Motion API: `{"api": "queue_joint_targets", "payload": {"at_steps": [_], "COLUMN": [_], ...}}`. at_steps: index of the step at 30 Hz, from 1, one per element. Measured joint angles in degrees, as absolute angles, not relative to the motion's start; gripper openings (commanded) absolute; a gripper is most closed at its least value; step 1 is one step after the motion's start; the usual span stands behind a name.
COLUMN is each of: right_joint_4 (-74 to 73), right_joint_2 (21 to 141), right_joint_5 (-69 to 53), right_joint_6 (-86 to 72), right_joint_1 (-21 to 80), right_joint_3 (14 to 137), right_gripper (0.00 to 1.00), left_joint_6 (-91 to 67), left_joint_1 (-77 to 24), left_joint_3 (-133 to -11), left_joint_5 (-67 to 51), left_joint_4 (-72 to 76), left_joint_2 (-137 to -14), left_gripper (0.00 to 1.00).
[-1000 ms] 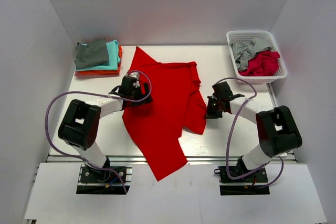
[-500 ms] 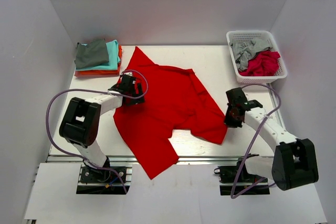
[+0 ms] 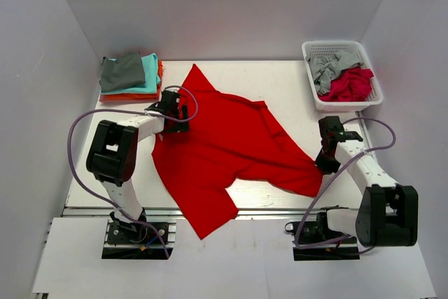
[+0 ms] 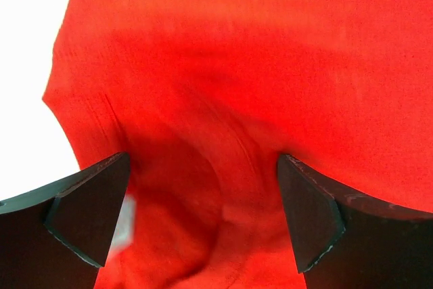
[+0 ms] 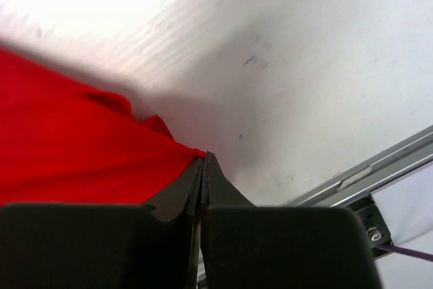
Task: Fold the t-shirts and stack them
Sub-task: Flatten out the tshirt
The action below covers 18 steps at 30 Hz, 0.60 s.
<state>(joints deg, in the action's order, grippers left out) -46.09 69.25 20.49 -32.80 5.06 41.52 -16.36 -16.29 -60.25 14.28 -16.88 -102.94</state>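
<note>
Right tool [image 5: 204, 160], clenched on red t-shirt [image 3: 231, 145], has dragged it rightward; left tool [image 4: 203, 167] gapes, apparently just above it.

Two white arms with black joints and purple cables.
My left arm [image 3: 113, 153] and right arm [image 3: 383, 208] are each made of rounded white links joined by chunky black blocks, and each stands on a black base plate [image 3: 136, 232]. A thin purple cable [image 3: 70, 152] runs alongside each arm from base to wrist. My left gripper [image 4: 203, 194] has two dark grey fingers [image 4: 84, 211], wedge-shaped with flat matte facets. My right gripper [image 5: 204, 167] has the same dark fingers, tapering to thin edges.
</note>
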Motion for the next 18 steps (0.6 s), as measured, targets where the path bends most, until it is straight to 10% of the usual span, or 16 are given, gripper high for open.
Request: {"api": "queue_joint_targets", "payload": {"at_steps": [5, 10, 18], "right_joint_4": [-43.9, -41.7, -30.1], "right_joint_2": [75.7, 75.0, 72.3], "right_joint_5": [20.9, 18.8, 3.8], "right_joint_6": [-31.5, -26.7, -17.4], "right_joint_1": [1.7, 1.5, 5.1], "right_joint_3": [44.5, 48.5, 54.9], "right_gripper": [0.05, 0.50, 0.53], "left_joint_6": [-14.5, -12.1, -10.0], "left_joint_1": [-15.5, -15.3, -16.0], "left_joint_3": [-66.1, -69.1, -72.4], "left_joint_5": [14.1, 12.1, 2.9], "left_joint_4": [-18.3, -19.9, -17.5], "left_joint_2": [-106.9, -107.2, -105.6], "left_gripper": [1.00, 1.00, 1.00]}}
